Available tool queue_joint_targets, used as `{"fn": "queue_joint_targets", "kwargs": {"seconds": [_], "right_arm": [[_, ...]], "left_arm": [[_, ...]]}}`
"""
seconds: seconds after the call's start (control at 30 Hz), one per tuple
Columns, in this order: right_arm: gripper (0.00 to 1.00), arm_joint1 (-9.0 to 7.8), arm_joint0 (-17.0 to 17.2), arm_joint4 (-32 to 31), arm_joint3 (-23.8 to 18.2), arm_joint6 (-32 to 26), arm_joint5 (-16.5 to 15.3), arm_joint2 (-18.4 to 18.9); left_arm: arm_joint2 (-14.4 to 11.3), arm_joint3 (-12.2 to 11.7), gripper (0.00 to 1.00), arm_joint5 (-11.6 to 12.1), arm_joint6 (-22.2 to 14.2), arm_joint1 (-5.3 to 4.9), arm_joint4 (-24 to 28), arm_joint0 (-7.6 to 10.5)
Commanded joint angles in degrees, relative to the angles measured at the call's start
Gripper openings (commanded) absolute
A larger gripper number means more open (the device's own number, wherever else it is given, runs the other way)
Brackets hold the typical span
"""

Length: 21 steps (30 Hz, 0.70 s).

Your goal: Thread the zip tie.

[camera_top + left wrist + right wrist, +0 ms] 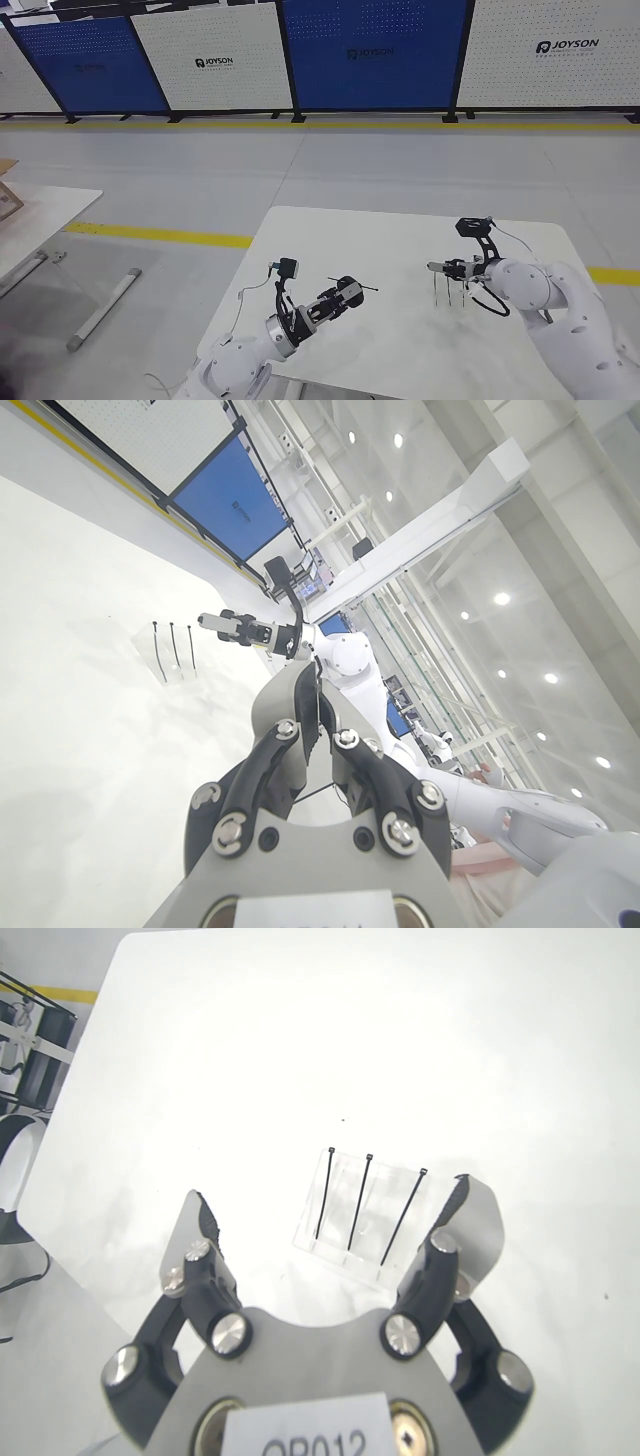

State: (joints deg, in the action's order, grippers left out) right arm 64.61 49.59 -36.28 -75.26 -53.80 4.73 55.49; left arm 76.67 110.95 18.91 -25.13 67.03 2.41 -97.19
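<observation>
Clamping one zip tie [317, 720] in left gripper [316, 680], right gripper [332, 1190] spread apart, hovering near clear stand [340, 1198] holding three more ties [361, 1200].

The top view looks down and forward from above the arms, over the whole table [400, 235] to the floor and the panel wall [375, 50] behind. The left wrist view sits just behind the left gripper [316, 682], which pinches a zip tie [317, 710]. It faces low across the table, tilted up toward the ceiling [500, 525], with the right gripper [206, 619] farther off. The right wrist view sits just behind that gripper's spread fingers [475, 1208], facing steeply down. All three share the clear stand [450, 292] and the tabletop around it.
</observation>
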Motion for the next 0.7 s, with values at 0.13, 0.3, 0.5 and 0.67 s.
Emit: {"fn": "queue_joint_targets", "kwargs": {"seconds": [0.13, 0.3, 0.5, 0.67], "right_arm": [[0.52, 0.36, -0.4, 1.0, 1.7, -0.9, 0.0, -0.2], [0.48, 0.69, -1.1, 0.6, 2.7, -1.3, 0.7, -0.7], [0.39, 0.84, -1.2, 0.3, 3.1, -1.7, 1.6, -0.4], [0.39, 0.96, -1.2, -0.2, 3.4, -2.8, 2.1, -0.5]], "left_arm": [[0.0, 0.0, 0.00, 0.0, 0.0, 0.00, 0.0, 0.00], [0.0, 0.0, 0.00, 0.0, 0.0, 0.00, 0.0, 0.00], [0.0, 0.0, 0.00, 0.0, 0.0, 0.00, 0.0, 0.00], [0.0, 0.0, 0.00, 0.0, 0.0, 0.00, 0.0, 0.00]]}}
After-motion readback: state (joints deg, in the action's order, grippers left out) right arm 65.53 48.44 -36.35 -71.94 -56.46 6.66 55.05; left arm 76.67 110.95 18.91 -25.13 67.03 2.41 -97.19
